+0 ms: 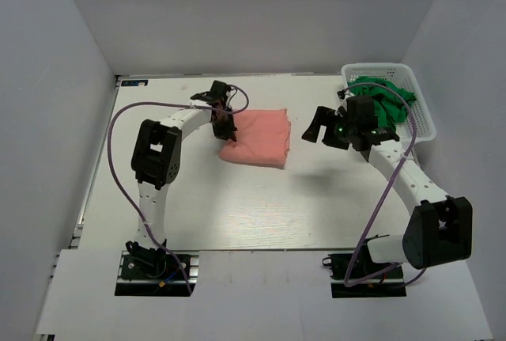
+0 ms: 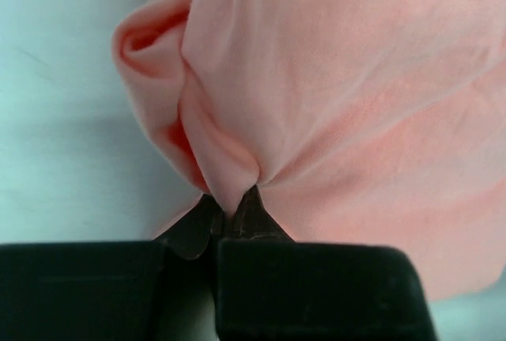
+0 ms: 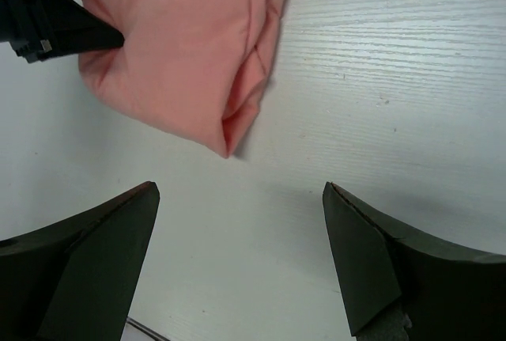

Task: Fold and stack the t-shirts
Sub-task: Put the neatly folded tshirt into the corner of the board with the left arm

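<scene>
The salmon-pink t-shirt (image 1: 257, 137) lies folded into a rough rectangle on the white table, left of centre. My left gripper (image 1: 224, 125) is at its left edge, shut on a pinch of the pink cloth (image 2: 229, 171); its tips (image 2: 233, 202) meet on the fold. To the right of the shirt my right gripper (image 1: 318, 129) hovers open and holds nothing. In the right wrist view the wide gap of that gripper (image 3: 241, 191) faces bare table, just short of the pink shirt's (image 3: 182, 48) near corner. The bright green t-shirt (image 1: 383, 96) is bunched in the basket.
The white lattice basket (image 1: 428, 122) stands at the table's back right, close behind my right wrist. Grey walls enclose the table on the left, back and right. A purple cable runs along each arm. My left gripper's black finger (image 3: 55, 28) shows in the right wrist view.
</scene>
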### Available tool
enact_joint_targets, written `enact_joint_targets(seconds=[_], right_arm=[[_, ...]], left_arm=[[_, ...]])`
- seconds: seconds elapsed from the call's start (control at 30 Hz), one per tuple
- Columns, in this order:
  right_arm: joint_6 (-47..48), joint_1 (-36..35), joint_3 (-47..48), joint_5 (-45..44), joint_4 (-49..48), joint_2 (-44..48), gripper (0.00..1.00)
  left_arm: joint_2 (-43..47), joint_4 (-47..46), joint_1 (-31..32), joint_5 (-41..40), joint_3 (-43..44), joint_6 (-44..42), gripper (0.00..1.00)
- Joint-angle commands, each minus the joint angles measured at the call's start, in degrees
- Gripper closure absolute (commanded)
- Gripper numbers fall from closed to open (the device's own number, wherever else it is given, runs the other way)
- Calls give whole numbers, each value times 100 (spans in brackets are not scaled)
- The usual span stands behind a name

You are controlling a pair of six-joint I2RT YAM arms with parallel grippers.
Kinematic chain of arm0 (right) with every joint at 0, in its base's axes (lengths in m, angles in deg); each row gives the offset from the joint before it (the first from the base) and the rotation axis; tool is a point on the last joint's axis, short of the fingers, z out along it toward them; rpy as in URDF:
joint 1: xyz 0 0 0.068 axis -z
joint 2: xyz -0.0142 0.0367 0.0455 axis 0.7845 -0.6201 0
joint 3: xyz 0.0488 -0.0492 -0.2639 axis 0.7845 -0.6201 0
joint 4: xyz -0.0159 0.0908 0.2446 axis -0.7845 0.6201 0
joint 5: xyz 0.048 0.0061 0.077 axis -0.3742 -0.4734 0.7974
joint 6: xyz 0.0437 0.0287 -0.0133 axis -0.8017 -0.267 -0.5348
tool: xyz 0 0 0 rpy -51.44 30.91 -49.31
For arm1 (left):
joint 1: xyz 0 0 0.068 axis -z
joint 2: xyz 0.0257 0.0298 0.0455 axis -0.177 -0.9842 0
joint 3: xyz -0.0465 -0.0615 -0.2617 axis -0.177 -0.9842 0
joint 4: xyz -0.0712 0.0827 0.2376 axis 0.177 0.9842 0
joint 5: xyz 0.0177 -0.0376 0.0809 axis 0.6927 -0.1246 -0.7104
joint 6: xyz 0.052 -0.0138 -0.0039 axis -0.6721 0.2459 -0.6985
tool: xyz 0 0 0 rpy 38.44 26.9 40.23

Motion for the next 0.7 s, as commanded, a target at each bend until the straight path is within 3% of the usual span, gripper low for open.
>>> enact_joint_targets(seconds=[0.0,0.37,0.67], right_arm=[[129,40,74,-207,93,316,10],[305,110,372,-488,365,343,10],[252,110,566,-296,453,44,10]], left_arm=[[21,289,-285,-1204,557,-1053,100],[-173,799,-1445,-2261,1719,-2480,100],[-576,931,-2429,-2570,2667,-3298,100]])
